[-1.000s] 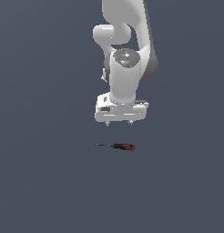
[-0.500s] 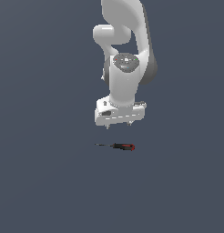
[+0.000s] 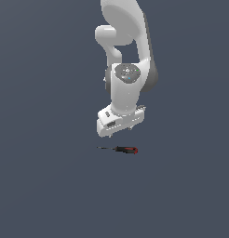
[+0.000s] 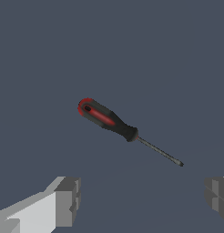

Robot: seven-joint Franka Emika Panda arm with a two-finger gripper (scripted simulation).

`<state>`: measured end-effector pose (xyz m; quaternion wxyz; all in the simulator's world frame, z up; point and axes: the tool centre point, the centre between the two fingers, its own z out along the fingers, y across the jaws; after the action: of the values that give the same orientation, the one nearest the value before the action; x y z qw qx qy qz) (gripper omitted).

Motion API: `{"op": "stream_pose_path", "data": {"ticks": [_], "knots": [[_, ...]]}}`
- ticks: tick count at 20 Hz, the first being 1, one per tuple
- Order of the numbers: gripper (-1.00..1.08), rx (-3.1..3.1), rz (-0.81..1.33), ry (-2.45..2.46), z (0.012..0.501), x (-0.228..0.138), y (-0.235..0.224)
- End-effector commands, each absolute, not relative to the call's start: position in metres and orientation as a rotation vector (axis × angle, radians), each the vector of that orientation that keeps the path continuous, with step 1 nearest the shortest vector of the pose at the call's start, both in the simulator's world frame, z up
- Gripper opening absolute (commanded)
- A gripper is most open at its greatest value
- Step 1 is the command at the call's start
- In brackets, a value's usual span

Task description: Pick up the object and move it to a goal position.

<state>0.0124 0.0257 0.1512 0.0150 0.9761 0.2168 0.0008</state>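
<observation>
Screwdriver [image 3: 120,149] first: it lies flat on the plain grey surface [image 3: 42,186], thin dark shaft pointing to the exterior view's left and black-and-red handle to the exterior view's right, exactly where it lay a second ago. What has changed sits above it: the gripper [image 3: 120,131] has twisted about its own axis since a second ago, so the white hand now shows slanted rather than square-on, and it has come down closer to the tool. In the wrist view the two fingers [image 4: 68,200] stand wide apart with nothing between them, and the screwdriver [image 4: 118,127] lies diagonally ahead of them, untouched. My reading is that the arm is lining its fingers across the handle while descending; the lift and the carry to the goal are not yet begun.
</observation>
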Motion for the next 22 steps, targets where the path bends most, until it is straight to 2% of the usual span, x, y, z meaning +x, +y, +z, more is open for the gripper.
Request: {"op": "stream_pose_path", "data": {"ticks": [1,22], "knots": [[1.0,3.012,-0.001,0.78,0.145,0.014,0.025],[1.0,2.681,-0.017,1.603,0.098,0.027,0.017]]}}
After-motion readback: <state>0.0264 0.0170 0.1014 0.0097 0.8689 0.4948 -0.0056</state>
